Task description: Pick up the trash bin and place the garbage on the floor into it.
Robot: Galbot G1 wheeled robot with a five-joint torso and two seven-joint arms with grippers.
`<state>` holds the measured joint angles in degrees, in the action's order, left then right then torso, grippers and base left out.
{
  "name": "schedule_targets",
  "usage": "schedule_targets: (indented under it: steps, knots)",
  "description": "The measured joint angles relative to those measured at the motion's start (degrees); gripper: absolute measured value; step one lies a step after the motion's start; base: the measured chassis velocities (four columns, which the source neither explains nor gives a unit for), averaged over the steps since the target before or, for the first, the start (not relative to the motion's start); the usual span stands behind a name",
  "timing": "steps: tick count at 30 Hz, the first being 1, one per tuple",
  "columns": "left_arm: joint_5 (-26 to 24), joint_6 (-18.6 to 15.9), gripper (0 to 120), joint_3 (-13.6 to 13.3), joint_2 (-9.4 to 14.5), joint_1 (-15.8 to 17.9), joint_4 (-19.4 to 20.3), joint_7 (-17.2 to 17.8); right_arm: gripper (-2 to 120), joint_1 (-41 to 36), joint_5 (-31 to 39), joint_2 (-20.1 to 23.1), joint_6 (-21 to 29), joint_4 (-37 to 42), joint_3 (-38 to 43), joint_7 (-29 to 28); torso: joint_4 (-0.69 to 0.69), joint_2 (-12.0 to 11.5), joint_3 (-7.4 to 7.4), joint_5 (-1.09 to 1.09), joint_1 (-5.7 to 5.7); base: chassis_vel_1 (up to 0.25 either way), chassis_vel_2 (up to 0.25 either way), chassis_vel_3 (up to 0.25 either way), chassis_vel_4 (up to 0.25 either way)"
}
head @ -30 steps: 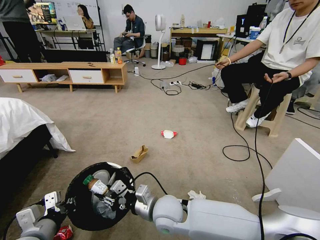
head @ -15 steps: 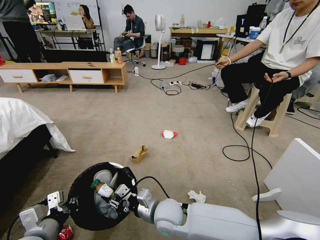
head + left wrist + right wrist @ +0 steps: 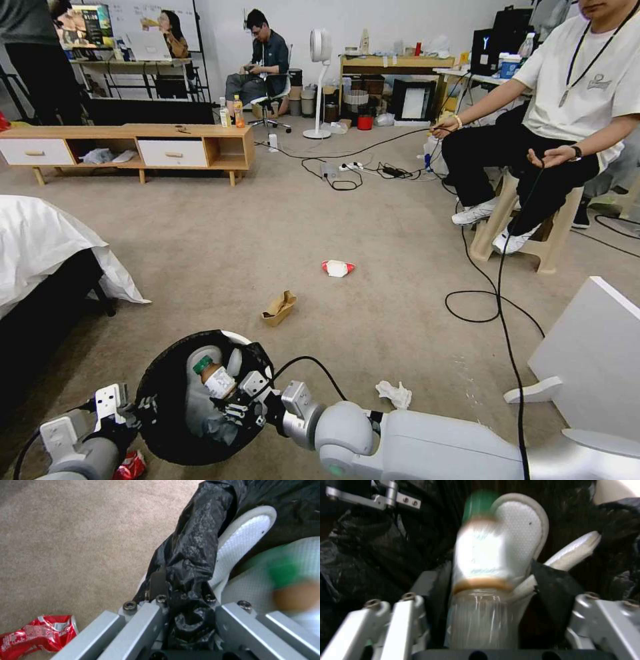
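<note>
While left gripper [image 3: 181, 610] pinches bag-lined rim of trash bin [image 3: 160, 400], right gripper [image 3: 493, 620] over bin mouth, fingers spread, clear plastic bottle [image 3: 215, 379] between them. Bottle judged light, stiff, slick; best held mid-body. Red can [image 3: 36, 636] on carpet [image 3: 373, 220] beside bin.

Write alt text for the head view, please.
The right end effector releases a bottle into the black-lined bin, whose rim the left end effector grips. A tissue, cardboard and a packet lie on the carpet.

The black-lined trash bin [image 3: 170, 427] is sitting low on the floor [image 3: 373, 220]; a green-capped plastic bottle [image 3: 215, 379] is dropping into it.
</note>
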<state>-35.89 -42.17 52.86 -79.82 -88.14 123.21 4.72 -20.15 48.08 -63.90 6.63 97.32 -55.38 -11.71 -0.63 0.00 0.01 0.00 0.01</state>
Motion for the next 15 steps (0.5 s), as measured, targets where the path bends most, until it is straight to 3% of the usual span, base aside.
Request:
schedule_targets:
  steps: [1,5,7,15]
  knots:
    - [0.0,0.0,1,0.0,0.0,0.0,-0.2,0.0,73,0.1,0.0,0.2,0.0,0.3,0.1,0.0,0.00,0.0,0.00,0.00,0.00,0.000,0.000,0.000,0.000]
    - [0.1,0.0,1,0.1,-0.1,0.0,-0.3,0.0,83,0.1,0.0,0.5,0.0,0.8,0.3,0.0,0.00,0.0,0.00,0.00,0.00,0.000,0.000,0.000,0.000]
    - [0.1,0.0,1,0.2,0.0,0.0,-0.3,0.0,95,0.2,0.0,0.9,0.2,1.1,0.6,-0.1,0.00,0.0,0.00,0.00,0.00,0.000,0.000,0.000,0.000]
    - [0.4,0.0,1,0.4,-0.1,-0.2,-0.6,-0.1,100,0.3,0.1,1.4,0.2,2.1,2.0,-0.4,0.00,0.0,0.00,0.00,0.00,0.000,0.000,0.000,0.000]
